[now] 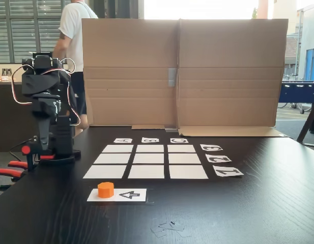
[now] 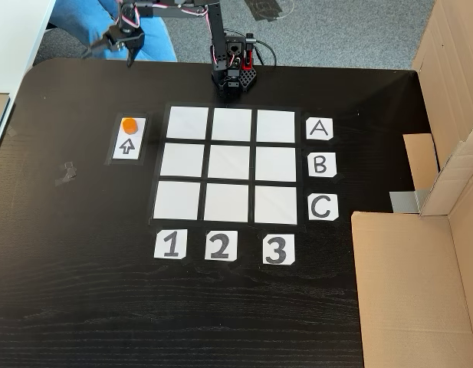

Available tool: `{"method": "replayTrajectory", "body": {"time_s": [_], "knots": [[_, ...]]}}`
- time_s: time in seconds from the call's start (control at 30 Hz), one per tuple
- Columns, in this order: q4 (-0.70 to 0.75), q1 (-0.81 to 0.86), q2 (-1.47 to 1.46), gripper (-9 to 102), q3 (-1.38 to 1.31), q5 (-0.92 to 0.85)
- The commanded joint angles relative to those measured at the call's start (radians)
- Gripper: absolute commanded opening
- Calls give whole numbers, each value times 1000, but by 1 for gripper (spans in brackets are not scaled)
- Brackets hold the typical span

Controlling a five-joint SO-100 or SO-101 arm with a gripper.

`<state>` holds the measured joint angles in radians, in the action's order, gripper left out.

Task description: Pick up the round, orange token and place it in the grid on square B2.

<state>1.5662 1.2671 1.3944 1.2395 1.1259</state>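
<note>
An office or campus common room set up for a robot trial. A dark table (image 1: pixel 279 203) carries a cardboard screen (image 1: pixel 182 71); behind the screen lie large windows with blinds (image 1: pixel 24 30), a standing person (image 1: pixel 75 30), and, to its right, a table-football table (image 1: pixel 298 92).

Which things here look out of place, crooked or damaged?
Little stands out. The token sits on the arrow card, and the grid squares lie straight. The number cards sit slightly askew in a fixed view. Faint tape scraps mark the table near its front edge.
</note>
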Motion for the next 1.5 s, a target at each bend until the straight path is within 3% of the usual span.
{"method": "replayTrajectory", "body": {"time_s": [0.0,0.8,1.47], "knots": [[8,-23,-46,72,-63,8],[6,-172,-318,71,-212,-232],[6,-304,-505,72,-321,-225]]}}
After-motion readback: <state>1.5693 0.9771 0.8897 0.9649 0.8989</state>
